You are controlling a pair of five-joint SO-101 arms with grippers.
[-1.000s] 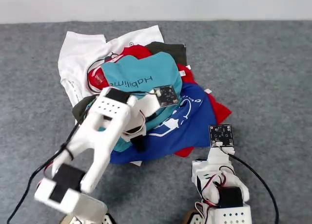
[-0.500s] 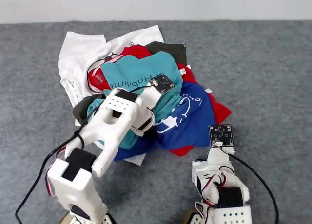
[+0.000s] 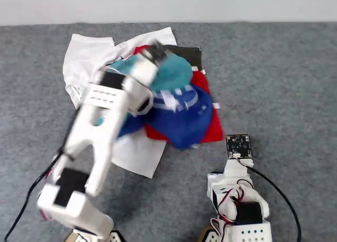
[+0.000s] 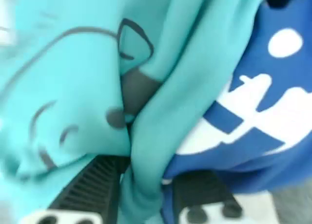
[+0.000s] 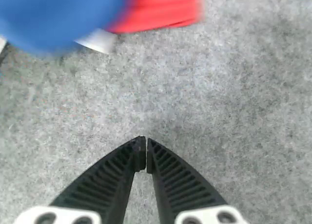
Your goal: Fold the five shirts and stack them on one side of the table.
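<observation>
Left claw (image 4: pixel 146 177): clamped on a fold of the teal shirt (image 3: pixel 172 73). The cloth runs down between both fingers (image 4: pixel 92 185), bunched and creased. Blue shirt (image 3: pixel 181 118) lies right against that fold, touching the teal on one side of the claw.

Left arm (image 3: pixel 100 126) is stretched out over the pile, wrist above the teal shirt at the far end of the heap.

Pile sits on the grey table (image 3: pixel 284 84), on the left arm's side:
- white shirt (image 3: pixel 87 55) at the bottom, spread widest
- red shirt (image 3: pixel 209 127) poking out from under the blue
- dark shirt (image 3: pixel 187 51) at the far edge, behind the teal

All five overlap in a loose crumpled heap.

Right claw (image 5: pixel 146 148): closed, fingertips pressed together. It points down at bare table, near the blue and red edges of the pile but not touching them.

Right arm (image 3: pixel 237 200) is tucked back at the near edge of the table, well apart from the left arm.
</observation>
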